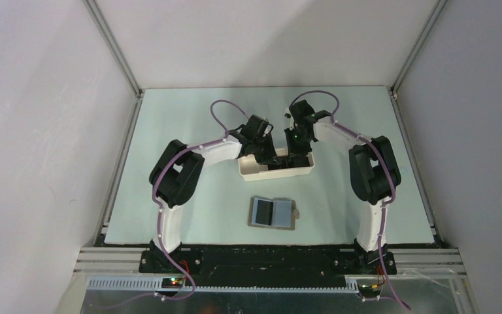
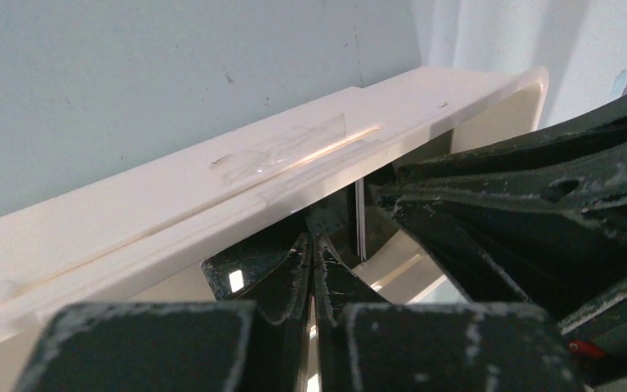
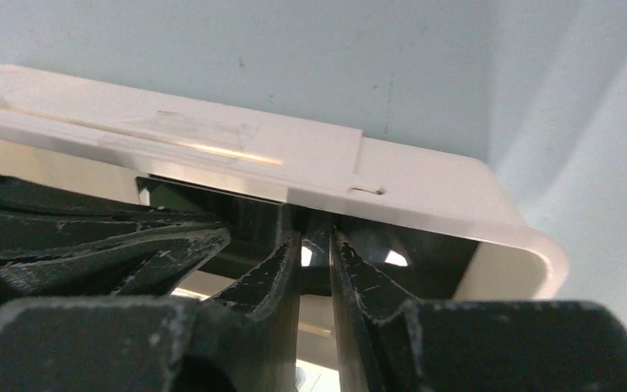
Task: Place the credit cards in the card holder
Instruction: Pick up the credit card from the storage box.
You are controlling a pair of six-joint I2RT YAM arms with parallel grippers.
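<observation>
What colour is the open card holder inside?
The card holder is greyish blue inside; best in the top external view.

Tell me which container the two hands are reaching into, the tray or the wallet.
The long white tray: the left hand and right hand both dip into it. The open wallet lies apart, untouched.

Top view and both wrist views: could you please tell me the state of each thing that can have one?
card holder, open on the table, pockets up.
credit cards, inside the white tray.
white tray, upright, both grippers reaching inside.
left gripper, shut, inside the tray; grip on a card unclear.
right gripper, jaws narrowly apart, inside the tray; grip unclear.
</observation>
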